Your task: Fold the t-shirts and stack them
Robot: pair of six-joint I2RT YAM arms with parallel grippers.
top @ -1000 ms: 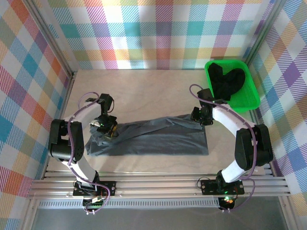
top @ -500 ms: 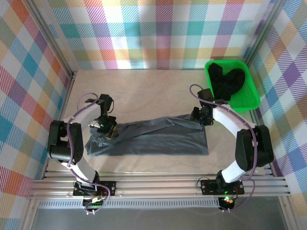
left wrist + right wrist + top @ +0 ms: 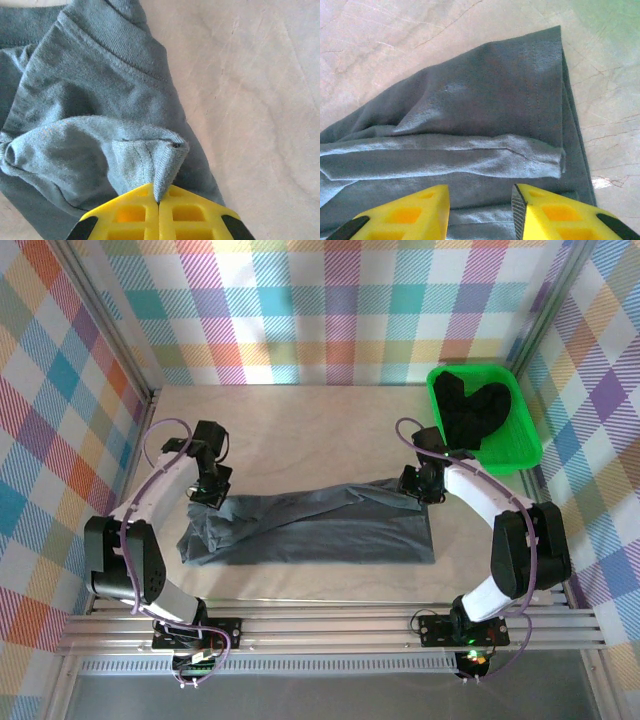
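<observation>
Slate grey cotton t-shirt (image 3: 320, 530) lies stretched sideways across the pale table (image 3: 300, 430).
The left gripper (image 3: 159, 202) is clamped on a raised pinch of cloth at the shirt's left end. The right gripper (image 3: 480, 197) hangs over the right end with jaws spread; whether it touches the cloth is unclear. Black t-shirts (image 3: 475, 412) sit in the bright green plastic tray (image 3: 522, 452) at the far right.

The green plastic tray (image 3: 510, 455) sits beyond and to the right of the jaws of the right gripper (image 3: 421, 484), near but apart; the pale marbled tabletop (image 3: 300, 430) spreads beneath those jaws; 3 plaid walls (image 3: 330, 310) stand beyond.
</observation>
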